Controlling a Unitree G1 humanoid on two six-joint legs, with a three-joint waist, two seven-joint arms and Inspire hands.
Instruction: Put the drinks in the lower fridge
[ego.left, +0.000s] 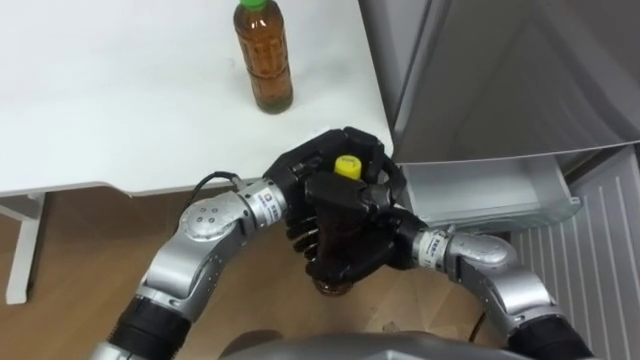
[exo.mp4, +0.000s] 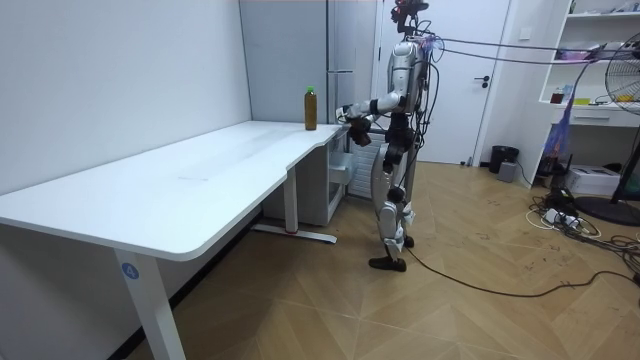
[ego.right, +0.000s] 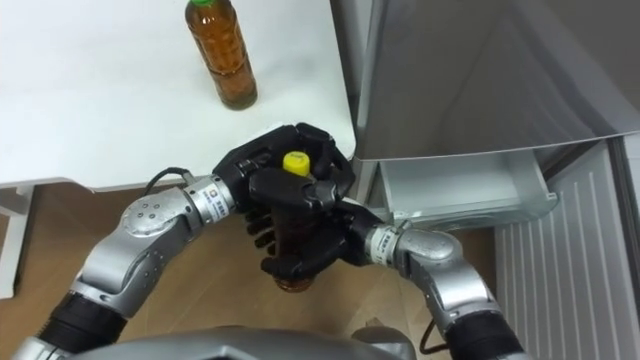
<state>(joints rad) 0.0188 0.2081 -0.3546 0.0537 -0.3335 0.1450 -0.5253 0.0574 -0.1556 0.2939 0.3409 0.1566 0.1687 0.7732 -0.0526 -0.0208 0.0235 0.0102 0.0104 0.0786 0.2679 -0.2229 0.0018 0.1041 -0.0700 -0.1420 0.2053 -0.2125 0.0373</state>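
Table (ego.left: 330, 140) left; open fridge door (ego.left: 490, 190) right; gap btwn.

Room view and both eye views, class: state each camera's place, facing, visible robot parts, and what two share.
Left eye view: on the head, looking down at table and fridge drawer; both arms show, left robot hand and right robot hand curled round the yellow-capped bottle.
Right eye view: beside it, same scene, same arms.
Room view: off in the room, facing the whole standing robot.
All share the green-capped bottle.

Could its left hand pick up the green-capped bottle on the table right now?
Probably not yet: the left hand and right hand are both curled round the yellow-capped bottle. Nothing else stands between it and the green-capped bottle.
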